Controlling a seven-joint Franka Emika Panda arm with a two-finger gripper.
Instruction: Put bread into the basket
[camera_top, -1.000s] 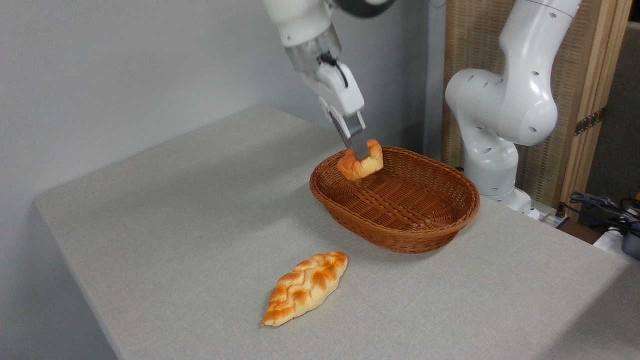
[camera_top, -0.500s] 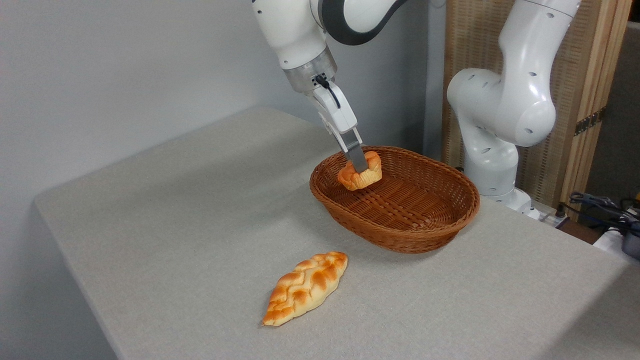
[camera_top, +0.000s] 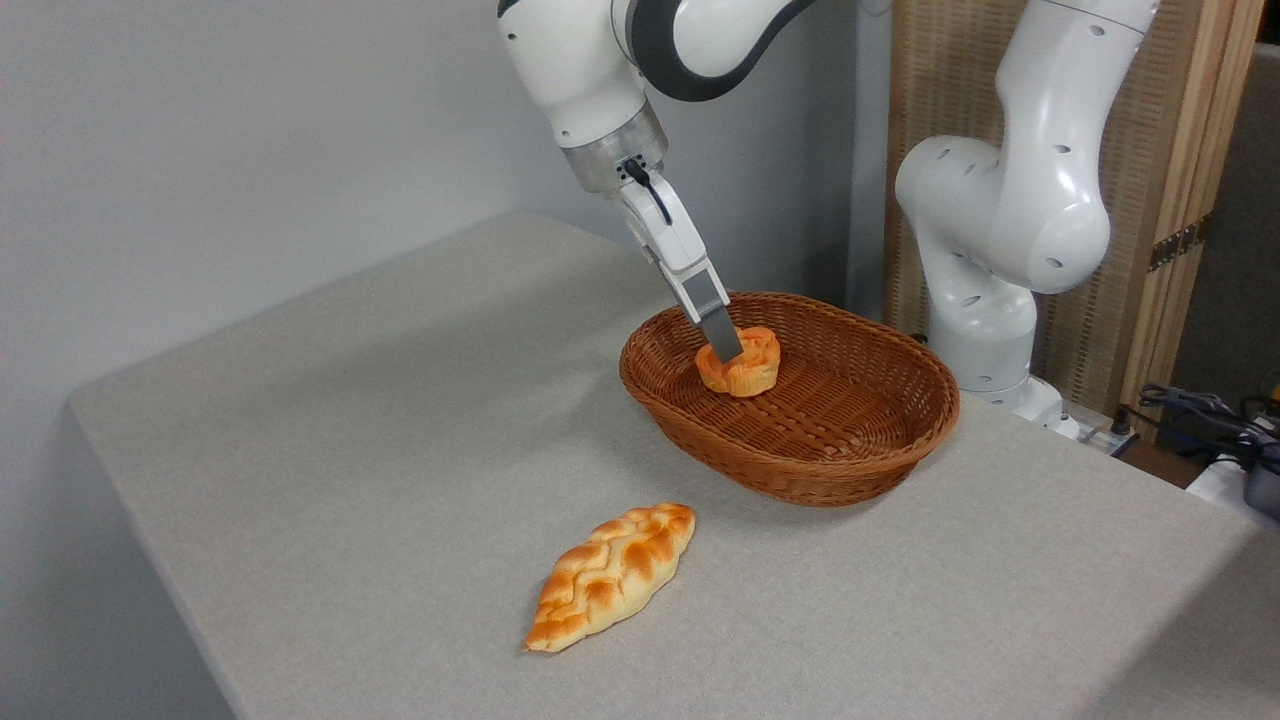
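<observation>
The bread (camera_top: 745, 365), a small round orange-golden bun with a swirled top, sits upright on the floor of the brown wicker basket (camera_top: 800, 470), toward its far-left end. It looks round and unsquashed. My gripper (camera_top: 728, 352) reaches down at a slant into the basket. Its near finger (camera_top: 718, 330) stands in front of the bun's left side and the other finger is hidden behind. The gripper appears open, no longer pinching the bun.
A long braided golden loaf (camera_top: 612, 575) lies on the grey table (camera_top: 350, 450) in front of the basket. The robot's white base (camera_top: 990, 260) stands behind the basket on the right, with cables (camera_top: 1200, 410) at the far right edge.
The gripper came down into the basket with the bun. The bun went from tilted and squeezed between the fingers to resting upright and round on the basket floor.
</observation>
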